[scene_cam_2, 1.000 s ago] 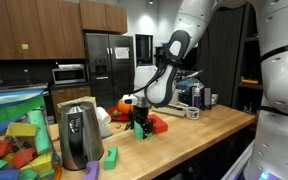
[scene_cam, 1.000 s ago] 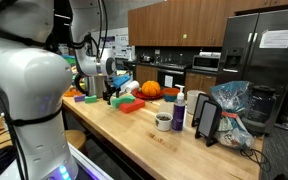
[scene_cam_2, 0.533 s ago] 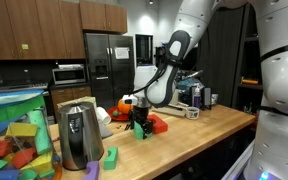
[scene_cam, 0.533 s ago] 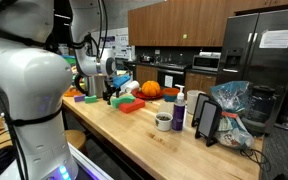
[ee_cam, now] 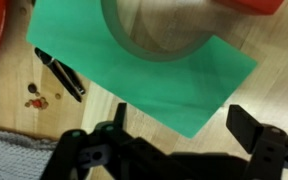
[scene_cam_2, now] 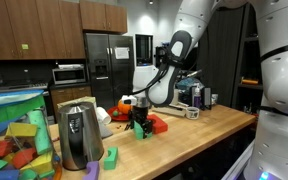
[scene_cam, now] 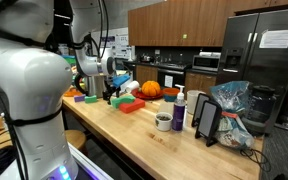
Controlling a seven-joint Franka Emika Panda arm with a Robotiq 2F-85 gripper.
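Tool (ee_cam: pixel 181 128) is released. In the wrist view its fingers (ee_cam: pixel 115 130) stand wide apart at the bottom of the frame with nothing between them. It hangs low over the green block (ee_cam: pixel 174 80), a thick piece with a round cut-out at its upper edge. The block lies flat on the table (ee_cam: pixel 274 95) and fills the centre of the frame. Its lower corner points into the gap between the fingers.

A black pen (ee_cam: pixel 60 74) lies at left, just beside the green edge. A red block (ee_cam: pixel 252 4) shows at the top right and a grey cloth (ee_cam: pixel 12 165) at lower left. In an exterior view the tool (scene_cam: pixel 111 97) stands over the coloured pieces left of centre.

Judgement: the block is thick, but a corner grip would likely slip. You should square the fingers to two parallel edges, centre over the piece and descend straight. Keep clear of the pen and the red block. I cannot tell whether the fingertips touch the table.
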